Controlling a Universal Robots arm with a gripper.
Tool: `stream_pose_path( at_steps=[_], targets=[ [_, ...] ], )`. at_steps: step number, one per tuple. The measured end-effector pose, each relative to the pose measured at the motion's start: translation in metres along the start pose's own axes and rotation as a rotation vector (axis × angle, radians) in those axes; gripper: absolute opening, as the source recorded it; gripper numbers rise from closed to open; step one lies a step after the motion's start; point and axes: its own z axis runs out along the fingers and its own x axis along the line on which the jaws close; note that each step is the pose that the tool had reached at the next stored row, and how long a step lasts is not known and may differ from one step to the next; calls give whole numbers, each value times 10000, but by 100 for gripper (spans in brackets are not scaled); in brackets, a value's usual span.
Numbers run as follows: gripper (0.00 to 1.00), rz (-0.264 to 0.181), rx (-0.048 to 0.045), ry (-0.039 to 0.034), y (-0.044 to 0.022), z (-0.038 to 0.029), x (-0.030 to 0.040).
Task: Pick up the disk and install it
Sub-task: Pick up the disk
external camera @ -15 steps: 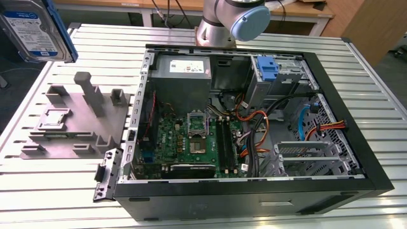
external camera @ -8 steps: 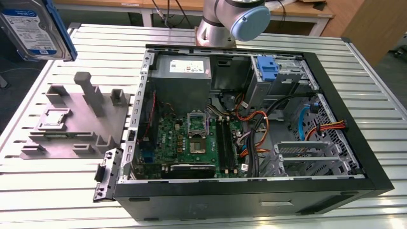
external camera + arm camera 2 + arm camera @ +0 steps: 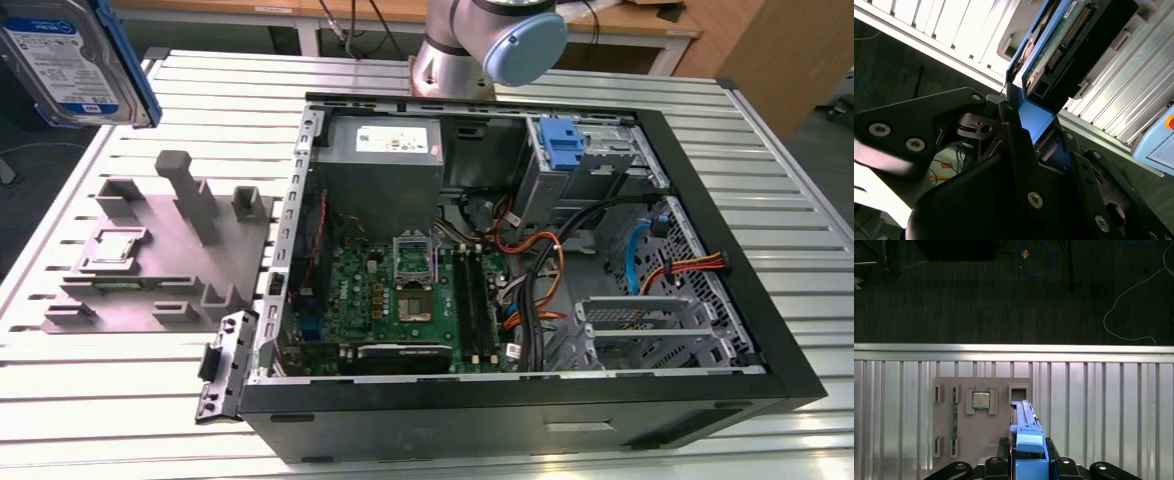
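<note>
– Pincer (image 3: 1029,117) right up close in the second wrist view, and it's clamped on the disk (image 3: 1066,42)! Black fingers (image 3: 1015,135) are pinching the bright blue carrier frame from both sides.

– Tight squeeze, no daylight there. The disk's green circuit board and connector row face that camera.

– Over to the first wrist view: the disk shows edge-on, blue frame nearest, hanging above the grey fixture plate (image 3: 981,440).

– And look, a square processor chip (image 3: 981,400) sits in one of the plate's pockets. The plate lies flat on the ribbed metal bench (image 3: 1104,410), with dark floor (image 3: 979,295) past the bench edge.

– Now the exterior view. The disk is up high at the exterior view's left, white-and-blue label showing, lifted clear of the bench above the plate.

– Well apart from the open computer case (image 3: 534,410), which lies on its side toward the exterior view's right.

– Inside the case, the green motherboard (image 3: 400,290) is nearest and orange and black wires (image 3: 541,260) run beside it. The grey power-supply box (image 3: 380,145) is at the far end.

– A lone blue bracket (image 3: 561,145) stands in the far drive bay, just beside that box. Behind the case, the arm's base (image 3: 467,45) rises from the bench's far edge.
</note>
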Motion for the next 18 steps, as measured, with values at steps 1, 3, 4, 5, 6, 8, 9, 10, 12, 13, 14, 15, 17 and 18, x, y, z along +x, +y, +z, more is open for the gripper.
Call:
stream_pose_path(
  at_steps=[1,3,4,5,6,8,9,10,12,13,14,15,17,18],
  targets=[
    [36,0,1,0,0,-1,0],
    [36,0,0,0,0,-3,0],
    [36,0,0,0,0,-5,0],
    [36,0,-1,0,0,-7,0],
    [36,0,0,0,0,-9,0],
    [36,0,0,0,0,-40,-1],
    [36,0,0,0,0,-40,-1],
    [36,0,0,0,0,-40,-1],
    [36,0,0,0,0,-40,-1],
    [36,0,0,0,0,-40,-1],
    [36,0,1,0,0,-40,-1],
    [36,0,0,0,0,-40,-1],
    [36,0,0,0,0,-41,-1],
    [36,0,0,0,0,-41,-1]
  ],
)
